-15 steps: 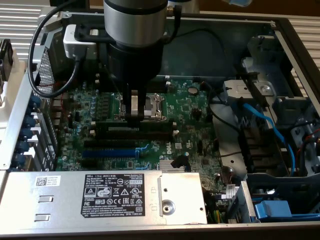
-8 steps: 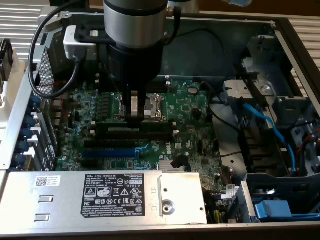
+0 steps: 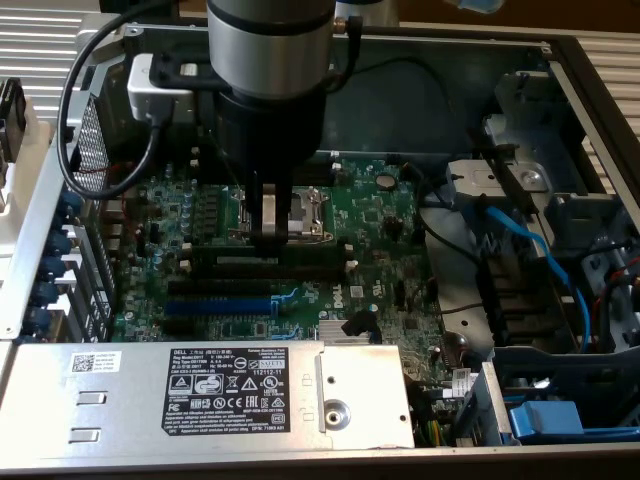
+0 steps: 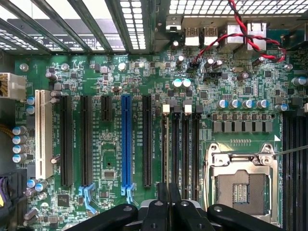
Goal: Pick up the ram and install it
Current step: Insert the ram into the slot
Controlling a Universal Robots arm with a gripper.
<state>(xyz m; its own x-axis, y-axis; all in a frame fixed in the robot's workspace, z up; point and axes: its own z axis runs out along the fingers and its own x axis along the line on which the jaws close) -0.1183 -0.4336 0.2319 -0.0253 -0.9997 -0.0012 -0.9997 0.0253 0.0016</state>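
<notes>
**Operator:** Report the layout, from the near edge of the case inward.

**Technician:** A grey power supply point(image 3: 120, 390) lies along the near edge of the case point(image 3: 35, 215). Beyond it, on the green board point(image 3: 390, 215), come the blue slot point(image 3: 215, 305) and then the black slots point(image 3: 250, 272). Next is the ram point(image 3: 215, 244), parallel to the slots and just short of the processor socket point(image 3: 305, 212).

**Operator:** Gripper status?

**Technician:** The gripper point(image 3: 270, 236) stands upright over the ram's middle. The jaws are closed. In the wrist view the fingers point(image 4: 156, 211) are drawn together above the black slots. The tips meet the ram's upper edge, but I cannot tell whether they pinch it.
</notes>
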